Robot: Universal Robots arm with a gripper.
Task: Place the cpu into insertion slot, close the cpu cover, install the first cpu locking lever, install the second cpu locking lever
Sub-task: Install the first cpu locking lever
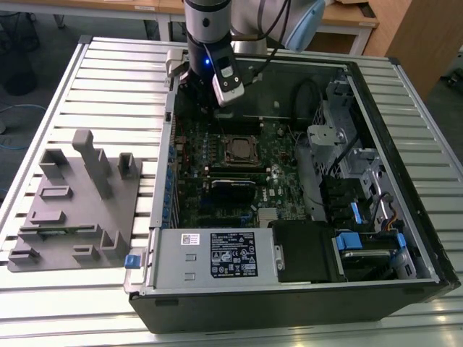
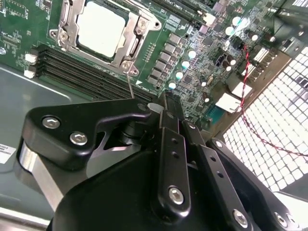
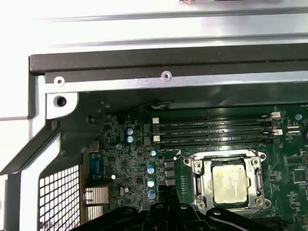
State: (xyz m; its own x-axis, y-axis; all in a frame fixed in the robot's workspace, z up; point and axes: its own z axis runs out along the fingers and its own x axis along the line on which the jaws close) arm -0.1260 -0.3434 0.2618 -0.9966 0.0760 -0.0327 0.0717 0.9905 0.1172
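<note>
- One slatted metal table (image 1: 58,87) carries everything we describe.
- Lying on it is an open black computer case (image 1: 405,217), its inside facing up. A grey fixture plate (image 1: 72,217) rests on the table just beside the case, on the exterior view's left.
- We see the robot arm (image 1: 208,29) standing over the far end of the case in the exterior view.
- At the near end of the case sits a grey labelled power supply box (image 1: 213,254), well apart from the arm.
- We see a green motherboard (image 1: 282,155) covering the case floor.
- The gripper (image 2: 162,102) hangs just above the board. In the second wrist view its black links draw together to one narrow tip, so we read it as clenched on itself.
- The insertion slot (image 1: 226,150) lies in the middle of the board. In the exterior view it sits nearer the camera than the gripper and a little toward the exterior view's right, near but apart.
- Black memory slots (image 2: 82,72) run along one side of the insertion slot.
- The cpu cover (image 2: 136,45) lies flat on the insertion slot, framing its window.
- The cpu (image 2: 100,30) sits inside the insertion slot, pale face up through that window. It is off to one side of the gripper's tip and not touching it.
- A thin locking lever (image 2: 130,82) runs from a corner of the insertion slot toward the gripper. Its end passes behind a black link, and we cannot tell whether they touch.
</note>
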